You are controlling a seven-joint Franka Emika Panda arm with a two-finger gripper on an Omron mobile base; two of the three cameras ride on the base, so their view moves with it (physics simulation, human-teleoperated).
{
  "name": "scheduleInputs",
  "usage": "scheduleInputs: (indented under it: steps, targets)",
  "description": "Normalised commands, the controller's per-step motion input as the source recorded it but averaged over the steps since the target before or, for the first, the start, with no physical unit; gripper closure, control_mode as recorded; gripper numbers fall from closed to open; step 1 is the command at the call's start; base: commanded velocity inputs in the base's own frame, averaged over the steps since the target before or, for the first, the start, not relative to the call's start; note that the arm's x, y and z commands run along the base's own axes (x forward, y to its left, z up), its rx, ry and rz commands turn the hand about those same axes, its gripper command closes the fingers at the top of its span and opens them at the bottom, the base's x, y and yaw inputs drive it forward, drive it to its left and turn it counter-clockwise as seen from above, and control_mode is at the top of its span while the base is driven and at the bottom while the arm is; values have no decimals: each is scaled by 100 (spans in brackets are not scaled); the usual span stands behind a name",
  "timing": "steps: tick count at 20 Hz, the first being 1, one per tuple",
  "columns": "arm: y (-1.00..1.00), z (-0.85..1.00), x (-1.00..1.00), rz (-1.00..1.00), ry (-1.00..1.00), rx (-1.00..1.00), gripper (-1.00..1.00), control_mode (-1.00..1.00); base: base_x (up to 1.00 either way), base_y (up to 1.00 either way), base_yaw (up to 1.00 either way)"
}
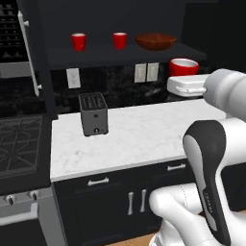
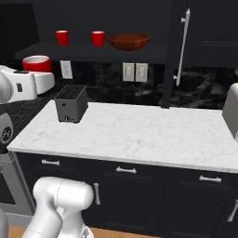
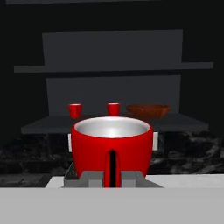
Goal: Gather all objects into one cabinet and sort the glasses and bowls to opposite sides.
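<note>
Facing the black cabinet (image 1: 120, 29), I saw on its dark shelf (image 1: 125, 54) the wide reddish-brown bowl (image 1: 154, 41) toward the right edge and two small red cups (image 1: 79, 42) left of it. My gripper (image 3: 113, 175) clasped a red, pale-lined cup (image 3: 112, 146). I read no writing.

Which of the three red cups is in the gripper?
The cup between the gripper fingers, off the shelf; the other two cups stand there.
</note>
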Motion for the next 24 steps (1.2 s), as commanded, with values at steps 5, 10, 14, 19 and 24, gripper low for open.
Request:
scheduleInputs:
  steps: [5, 10, 14, 19, 24]
  targets:
    - [0, 0, 0, 0, 0, 0, 100, 100, 37, 41, 12]
    - [0, 0, 0, 0, 0, 0, 100, 100, 66, 27, 10]
    - [0, 0, 0, 0, 0, 0, 100, 100, 97, 0, 0]
    - [0, 0, 0, 0, 0, 0, 100, 100, 90, 2, 2]
    - [0, 0, 0, 0, 0, 0, 100, 100, 21, 21, 7]
